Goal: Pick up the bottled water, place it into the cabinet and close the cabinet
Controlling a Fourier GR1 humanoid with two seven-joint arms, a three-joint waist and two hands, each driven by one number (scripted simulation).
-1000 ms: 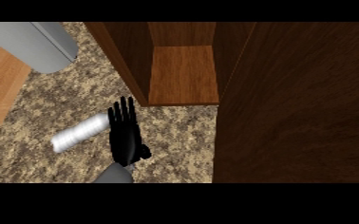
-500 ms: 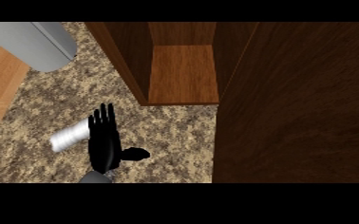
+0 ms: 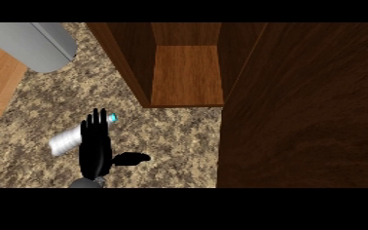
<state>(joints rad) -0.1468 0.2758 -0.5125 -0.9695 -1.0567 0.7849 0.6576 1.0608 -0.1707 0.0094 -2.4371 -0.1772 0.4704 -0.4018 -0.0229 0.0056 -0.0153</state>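
The water bottle (image 3: 64,141) lies on its side on the speckled counter at the lower left, its blue cap (image 3: 111,118) pointing up and right toward the cabinet. My left hand (image 3: 95,152) comes in from the lower edge and is over the bottle's middle, fingers straight and spread, thumb sticking out to the right. It is open and holds nothing. The wooden cabinet (image 3: 187,73) stands open in the middle, its inner shelf bare. Its door (image 3: 295,112) is swung out and fills the right side. My right hand does not show.
A grey rounded object (image 3: 36,44) sits at the upper left. A light wooden surface (image 3: 6,80) shows at the left edge. Speckled counter (image 3: 179,146) lies between the bottle and the cabinet's front.
My left hand has moved left, from right of the bottle to over its middle. The bottle and the cabinet door have not moved.
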